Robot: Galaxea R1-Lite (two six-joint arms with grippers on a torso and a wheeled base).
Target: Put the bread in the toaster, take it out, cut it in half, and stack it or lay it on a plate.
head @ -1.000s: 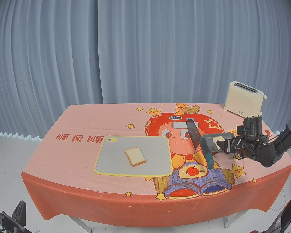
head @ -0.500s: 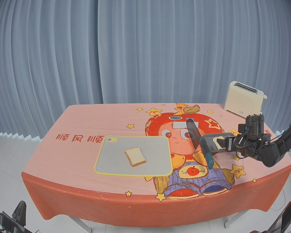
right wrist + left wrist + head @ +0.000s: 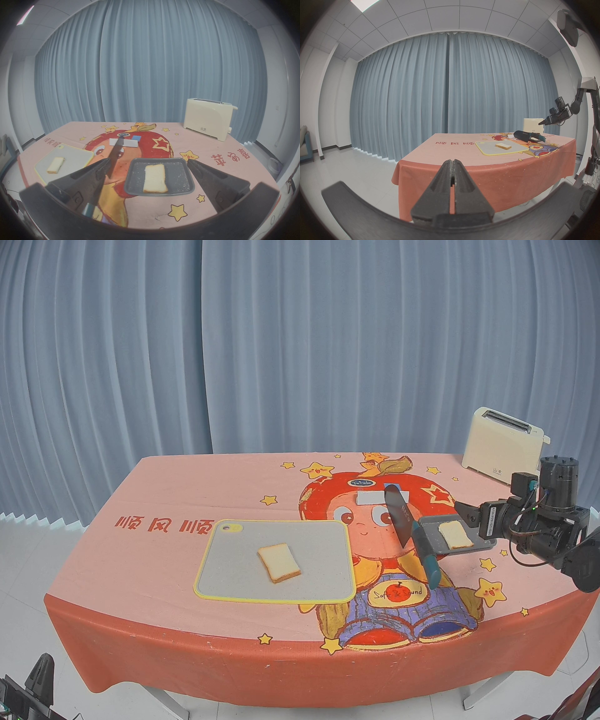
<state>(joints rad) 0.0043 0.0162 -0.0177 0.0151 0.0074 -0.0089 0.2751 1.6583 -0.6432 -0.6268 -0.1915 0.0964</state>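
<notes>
- Right gripper: fingers spread wide, nothing between them. It hovers above the right end of the grey tray, over the table's right part.
- Left gripper: fingers pressed together, holding nothing. It hangs low, off the table's front-left corner and well apart from it.
- Bread, first piece: lies flat inside the grey tray, near its middle.
- Bread, second piece: lies flat on the cutting board, near the board's centre.
- Cutting board: grey with a yellow rim, on the table's front-middle area, well apart from the tray.
- Knife: dark blade, teal handle. It sits just beside the tray's left edge, between tray and board, handle toward the table's front.
- Toaster: cream, upright at the back-right corner, behind the tray and apart from it.
- Tablecloth: pink-orange with a cartoon print and yellow stars.
</notes>
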